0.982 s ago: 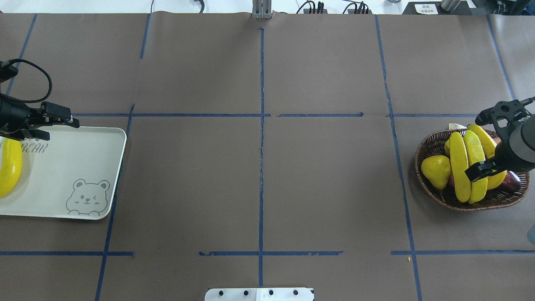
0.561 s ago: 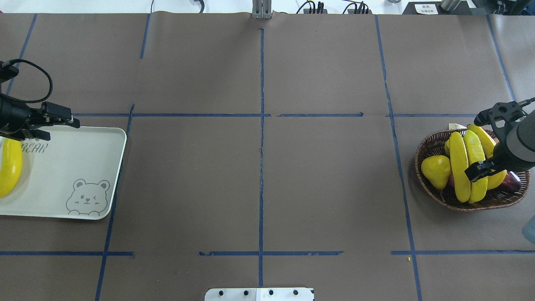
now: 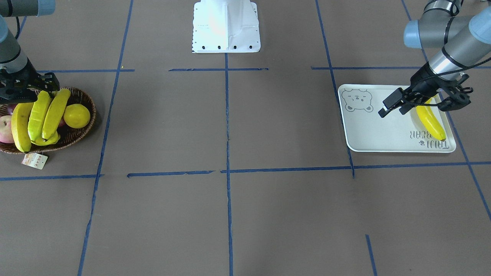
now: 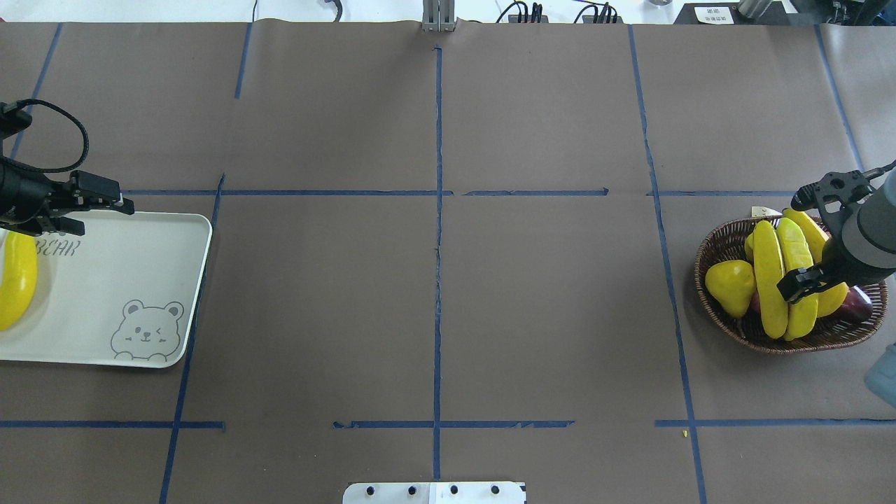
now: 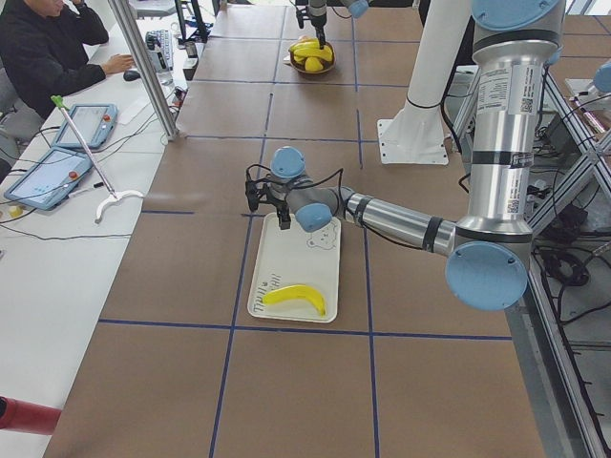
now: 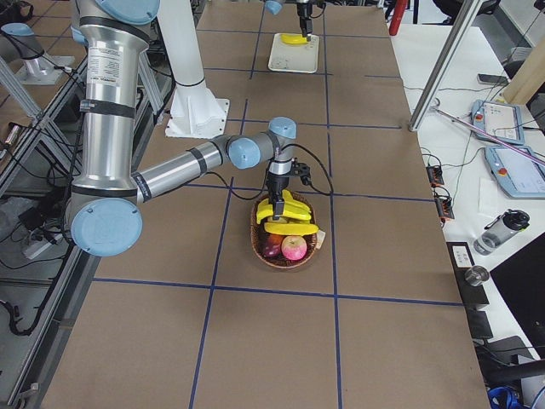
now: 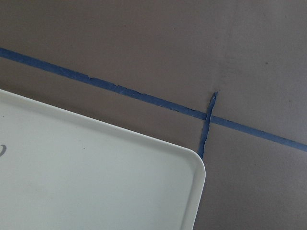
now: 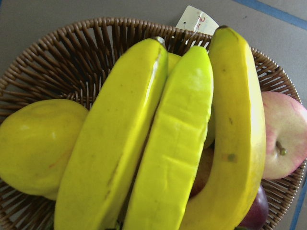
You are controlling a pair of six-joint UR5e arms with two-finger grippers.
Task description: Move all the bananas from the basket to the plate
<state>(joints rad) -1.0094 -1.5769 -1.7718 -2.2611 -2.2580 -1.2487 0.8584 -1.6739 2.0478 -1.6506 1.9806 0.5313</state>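
Note:
The basket [image 4: 714, 245] sits at the table's right end. In it lie two bananas [image 8: 240, 120] [image 8: 110, 143] with a ridged yellow fruit [image 8: 177, 143] between them. My right gripper [image 4: 798, 283] hangs low over these fruits and looks open, holding nothing; its fingers do not show in the right wrist view. At the left end lies the plate [image 4: 105, 280] with one banana [image 4: 15, 280] on its outer side. My left gripper [image 4: 98, 213] hovers open over the plate's far edge, beside that banana [image 3: 430, 119] and apart from it.
A round yellow fruit [image 4: 729, 285], a pink apple [image 8: 283, 139] and a dark red fruit also fill the basket. A paper tag [image 3: 34, 161] hangs from its rim. A bluish object [image 4: 883, 378] pokes in at the right edge. A person [image 5: 48, 48] sits at a side desk.
My right gripper has sunk slightly and shifted left over the basket's fruits. The left arm has barely moved. The bluish object at the right edge has come further in.

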